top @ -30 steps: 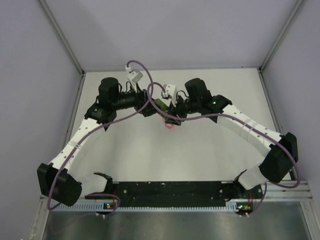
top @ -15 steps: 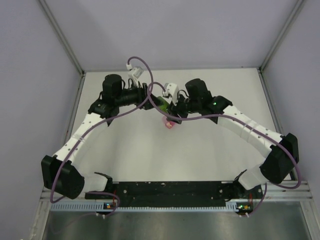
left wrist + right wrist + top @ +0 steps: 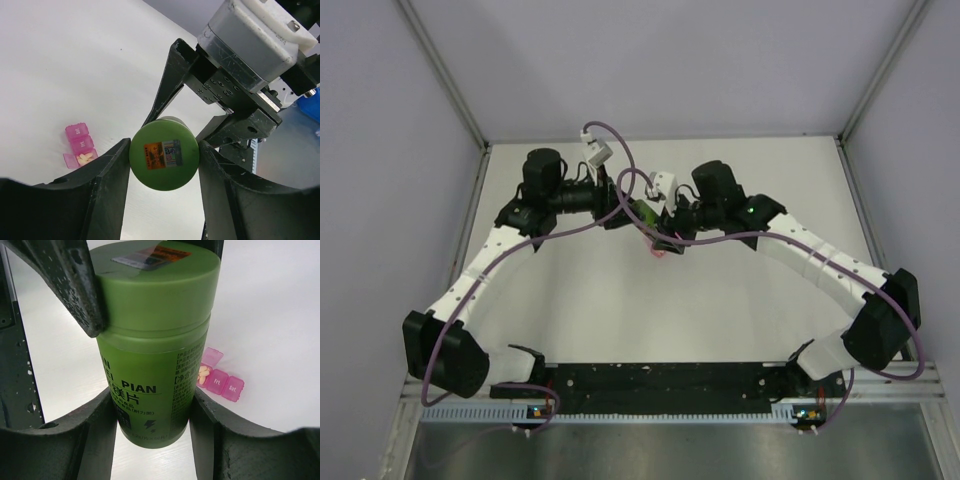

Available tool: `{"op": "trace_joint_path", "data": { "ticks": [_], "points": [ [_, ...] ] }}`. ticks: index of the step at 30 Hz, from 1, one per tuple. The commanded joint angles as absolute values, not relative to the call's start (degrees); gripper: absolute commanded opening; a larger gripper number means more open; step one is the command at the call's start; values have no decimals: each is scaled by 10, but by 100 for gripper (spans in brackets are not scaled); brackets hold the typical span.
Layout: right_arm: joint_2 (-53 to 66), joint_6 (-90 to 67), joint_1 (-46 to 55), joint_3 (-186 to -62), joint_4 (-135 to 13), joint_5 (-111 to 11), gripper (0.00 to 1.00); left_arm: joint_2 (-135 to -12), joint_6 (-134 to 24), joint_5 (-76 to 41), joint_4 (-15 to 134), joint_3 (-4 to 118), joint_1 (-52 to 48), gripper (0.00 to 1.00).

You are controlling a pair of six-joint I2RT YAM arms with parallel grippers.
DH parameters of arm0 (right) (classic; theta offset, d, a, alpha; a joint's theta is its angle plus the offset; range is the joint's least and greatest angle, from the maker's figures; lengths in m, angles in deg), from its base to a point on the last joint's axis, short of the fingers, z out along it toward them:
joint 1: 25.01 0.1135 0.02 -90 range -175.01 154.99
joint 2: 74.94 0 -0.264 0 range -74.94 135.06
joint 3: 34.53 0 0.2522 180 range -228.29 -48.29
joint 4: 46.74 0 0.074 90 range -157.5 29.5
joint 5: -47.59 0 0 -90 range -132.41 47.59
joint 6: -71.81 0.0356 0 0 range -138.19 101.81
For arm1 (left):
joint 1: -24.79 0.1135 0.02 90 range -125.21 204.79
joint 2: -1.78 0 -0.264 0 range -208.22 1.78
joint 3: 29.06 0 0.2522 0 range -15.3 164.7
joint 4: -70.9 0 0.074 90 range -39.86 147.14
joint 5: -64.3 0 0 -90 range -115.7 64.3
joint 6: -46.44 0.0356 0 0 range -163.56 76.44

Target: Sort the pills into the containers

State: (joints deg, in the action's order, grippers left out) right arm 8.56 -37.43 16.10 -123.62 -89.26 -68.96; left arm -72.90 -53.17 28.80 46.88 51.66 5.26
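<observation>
**Left to right.** Your left gripper [image 3: 164, 156] is clamped on the cap of the green bottle [image 3: 155, 340], one finger pressed to each side of the lid. Your right gripper [image 3: 152, 412] grips the same bottle lower down, on its labelled body, with both pads touching.

**Around.** The pink pill box [image 3: 79, 146] lies on the table. In the left wrist view it is at 9 o'clock of the bottle; in the right wrist view, at 3 o'clock. One end compartment stands open with pale pills [image 3: 85, 158] inside, and the other two lids are shut. From above, the meeting grippers and purple cables [image 3: 605, 126] partly hide the box.

**Setting.** White table [image 3: 720, 310]; pale lilac walls [image 3: 670, 60]; black rail [image 3: 660, 380] at 6 o'clock
</observation>
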Motion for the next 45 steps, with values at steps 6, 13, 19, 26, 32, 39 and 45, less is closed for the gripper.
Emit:
{"op": "trace_joint_path", "data": {
  "ticks": [6, 13, 19, 26, 32, 39, 45],
  "points": [
    [59, -376, 159, -1227, -849, -697, 0, -709, -560, 326, 539, 502, 47, 99],
    [51, -374, 159, -1226, -846, -697, 0, -718, -563, 311, 555, 477, 48, 99],
    [49, -375, 159, -1226, -845, -697, 0, -728, -567, 308, 566, 459, 47, 95],
    [59, -371, 159, -1224, -841, -704, 0, -745, -603, 315, 614, 450, 46, 82],
    [63, -368, 159, -1226, -839, -705, 0, -758, -611, 320, 624, 450, 40, 71],
    [64, -367, 159, -1222, -838, -697, 2, -773, -621, 339, 632, 449, 39, 8],
    [58, -363, 159, -1218, -834, -678, 55, -770, -618, 342, 627, 450, 41, 0]
  ]
}}
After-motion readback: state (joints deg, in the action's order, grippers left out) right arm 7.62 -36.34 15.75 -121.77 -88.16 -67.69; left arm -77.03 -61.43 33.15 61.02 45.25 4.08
